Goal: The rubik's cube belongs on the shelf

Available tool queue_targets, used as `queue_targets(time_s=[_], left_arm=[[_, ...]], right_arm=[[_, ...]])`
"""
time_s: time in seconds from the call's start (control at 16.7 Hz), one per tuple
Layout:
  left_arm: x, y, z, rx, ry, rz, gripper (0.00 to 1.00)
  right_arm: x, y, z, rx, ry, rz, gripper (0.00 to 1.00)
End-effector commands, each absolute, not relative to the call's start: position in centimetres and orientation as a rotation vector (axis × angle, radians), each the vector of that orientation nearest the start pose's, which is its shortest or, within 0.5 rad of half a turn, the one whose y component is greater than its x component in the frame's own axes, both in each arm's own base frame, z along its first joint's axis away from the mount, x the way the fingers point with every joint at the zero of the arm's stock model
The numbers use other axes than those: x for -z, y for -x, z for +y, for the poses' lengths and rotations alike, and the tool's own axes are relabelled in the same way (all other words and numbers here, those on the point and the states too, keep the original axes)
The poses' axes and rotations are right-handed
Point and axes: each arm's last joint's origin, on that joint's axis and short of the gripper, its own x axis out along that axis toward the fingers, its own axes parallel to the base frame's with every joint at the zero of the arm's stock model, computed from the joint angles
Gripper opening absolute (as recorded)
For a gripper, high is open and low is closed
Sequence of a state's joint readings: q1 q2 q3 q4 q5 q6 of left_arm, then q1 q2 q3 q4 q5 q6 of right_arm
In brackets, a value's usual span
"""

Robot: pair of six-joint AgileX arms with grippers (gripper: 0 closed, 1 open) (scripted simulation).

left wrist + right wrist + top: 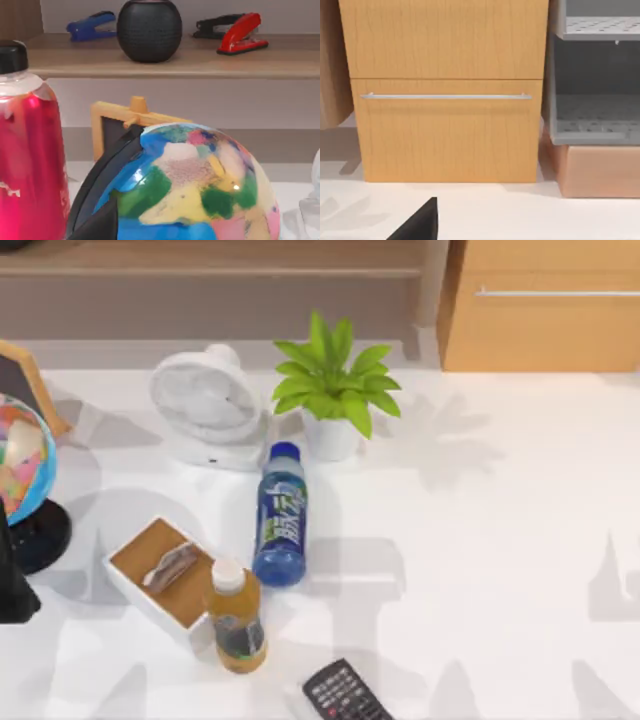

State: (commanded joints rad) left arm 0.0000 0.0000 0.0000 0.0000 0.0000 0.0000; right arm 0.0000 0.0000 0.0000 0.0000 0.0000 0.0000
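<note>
Rubik's cube whereabouts could not be told from these views, so no position for it was set down. The shelf (210, 258) was seen along the far edge of the table, left of the orange-tan drawer (545, 325). In the left wrist view a blue stapler (90, 26), a round black speaker (149, 30) and a red stapler (240, 34) were seen standing on it, with bare wood left between and beside them.

The left gripper (102, 225) was held just in front of the globe (190, 185) at the table's left edge, beside a red bottle (30, 150). The right gripper (420, 222) was held low over the table, faced towards the drawer. Whether either claw was released or clenched could not be told.

A fan (205, 400), a potted plant (335, 385), a lying blue bottle (280, 515), an amber bottle (235, 615), a small tray (125, 575) and a remote (345, 695) were spread over the table's middle.

Such a cube is judged to be light, stiff and smooth-faced, not fragile. It would best be taken across two opposite flat faces, squarely at mid-height, so that no layer is twisted and no corner slips out.
</note>
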Motion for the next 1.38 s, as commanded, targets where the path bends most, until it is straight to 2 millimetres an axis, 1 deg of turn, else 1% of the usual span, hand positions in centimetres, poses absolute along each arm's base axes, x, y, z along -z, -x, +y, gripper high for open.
queue_targets(time_s=[0.18,0.3,0.48,0.66,0.84,0.96,1.02,1.14,1.2,1.26,1.38], left_arm=[[-16.0,-10.6,-0.1,0.000,0.000,0.000,1.00],[-16.0,-10.6,-0.1,0.000,0.000,0.000,1.00],[-16.0,-10.6,-0.1,0.000,0.000,0.000,1.00],[-16.0,-10.6,-0.1,0.000,0.000,0.000,1.00],[-16.0,-10.6,-0.1,0.000,0.000,0.000,1.00],[-16.0,-10.6,-0.1,0.000,0.000,0.000,1.00],[-16.0,-10.6,-0.1,0.000,0.000,0.000,1.00],[-16.0,-10.6,-0.1,0.000,0.000,0.000,1.00],[-16.0,-10.6,-0.1,0.000,0.000,0.000,1.00],[-16.0,-10.6,-0.1,0.000,0.000,0.000,1.00],[-16.0,-10.6,-0.1,0.000,0.000,0.000,1.00]], right_arm=[[-16.2,-10.6,-0.1,-0.001,0.010,-0.003,1.00],[-17.1,-10.8,-0.1,-0.005,0.060,-0.016,1.00],[-19.4,-11.6,0.0,-0.009,0.196,-0.044,1.00],[-22.3,-13.7,0.2,-0.009,0.383,-0.067,1.00],[-24.7,-17.4,0.6,-0.008,0.602,-0.077,1.00],[-25.5,-20.8,1.0,-0.006,0.756,-0.079,1.00],[-25.5,-22.6,1.3,-0.005,0.832,-0.079,1.00],[-24.9,-26.5,2.0,-0.004,0.977,-0.072,1.00],[-24.1,-28.5,2.3,-0.004,1.046,-0.064,1.00],[-23.0,-30.4,2.7,-0.006,1.112,-0.054,1.00],[-20.3,-33.7,3.6,-0.011,1.234,-0.031,1.00]])
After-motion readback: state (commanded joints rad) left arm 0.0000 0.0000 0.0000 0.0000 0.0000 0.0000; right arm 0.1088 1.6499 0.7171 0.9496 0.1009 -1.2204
